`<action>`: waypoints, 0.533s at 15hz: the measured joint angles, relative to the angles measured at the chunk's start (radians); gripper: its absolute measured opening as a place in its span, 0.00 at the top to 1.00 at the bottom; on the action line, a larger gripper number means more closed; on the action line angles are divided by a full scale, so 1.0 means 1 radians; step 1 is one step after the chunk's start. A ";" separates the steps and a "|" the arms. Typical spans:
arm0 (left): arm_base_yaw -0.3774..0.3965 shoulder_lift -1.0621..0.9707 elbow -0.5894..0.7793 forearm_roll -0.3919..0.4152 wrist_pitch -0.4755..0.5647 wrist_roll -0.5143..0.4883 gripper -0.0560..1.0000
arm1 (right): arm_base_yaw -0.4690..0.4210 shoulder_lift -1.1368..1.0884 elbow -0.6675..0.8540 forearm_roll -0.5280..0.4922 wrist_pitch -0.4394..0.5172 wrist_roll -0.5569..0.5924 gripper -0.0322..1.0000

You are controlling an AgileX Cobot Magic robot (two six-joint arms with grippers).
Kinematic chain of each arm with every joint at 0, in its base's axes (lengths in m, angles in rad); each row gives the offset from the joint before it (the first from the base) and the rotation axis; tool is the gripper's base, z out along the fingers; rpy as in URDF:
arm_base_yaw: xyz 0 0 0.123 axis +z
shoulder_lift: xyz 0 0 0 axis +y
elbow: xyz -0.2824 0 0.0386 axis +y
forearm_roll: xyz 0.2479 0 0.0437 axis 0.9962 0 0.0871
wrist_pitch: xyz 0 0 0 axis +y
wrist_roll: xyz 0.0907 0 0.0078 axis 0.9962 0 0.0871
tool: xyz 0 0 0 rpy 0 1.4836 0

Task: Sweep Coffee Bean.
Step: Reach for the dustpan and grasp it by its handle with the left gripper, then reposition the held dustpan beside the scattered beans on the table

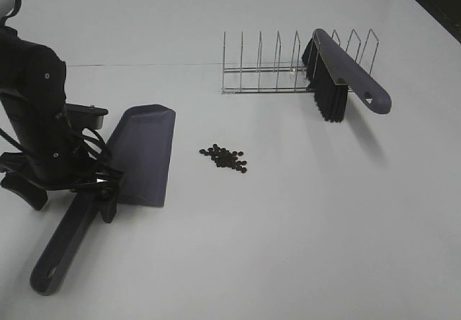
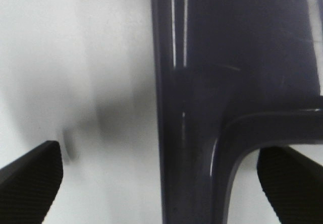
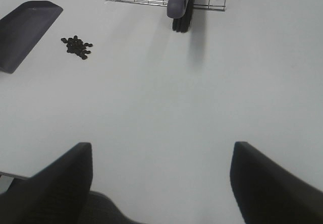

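The coffee beans [image 1: 225,158] lie in a loose cluster on the white table [image 1: 288,226], just right of the purple-grey dustpan [image 1: 144,154]. The dustpan lies flat with its handle [image 1: 65,248] pointing toward the front left. My left gripper [image 1: 101,187] is low over the handle where it meets the pan. In the left wrist view it [image 2: 161,183] is open, with the handle [image 2: 192,133] between its fingers [image 2: 30,178] and a gap on each side. My right gripper [image 3: 161,183] is open and empty, outside the high view. It sees the beans [image 3: 76,46] and the dustpan [image 3: 22,30] far off.
A purple-grey brush [image 1: 346,75] with black bristles leans in a wire rack [image 1: 266,68] at the back right, also seen in the right wrist view [image 3: 181,2]. The left arm's black body [image 1: 36,118] stands at the left edge.
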 joint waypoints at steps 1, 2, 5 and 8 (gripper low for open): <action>0.000 0.000 0.000 0.000 0.000 0.005 0.08 | 0.000 0.000 0.000 0.000 0.000 0.000 0.36; 0.000 0.002 0.000 0.000 -0.005 0.009 0.16 | 0.000 0.000 0.000 0.000 0.000 0.000 0.36; -0.001 0.004 0.000 -0.009 -0.016 0.010 0.57 | 0.000 0.000 0.000 0.000 0.000 0.000 0.36; -0.001 0.004 0.000 0.000 -0.037 0.010 0.64 | 0.000 0.000 0.000 0.000 0.000 0.000 0.36</action>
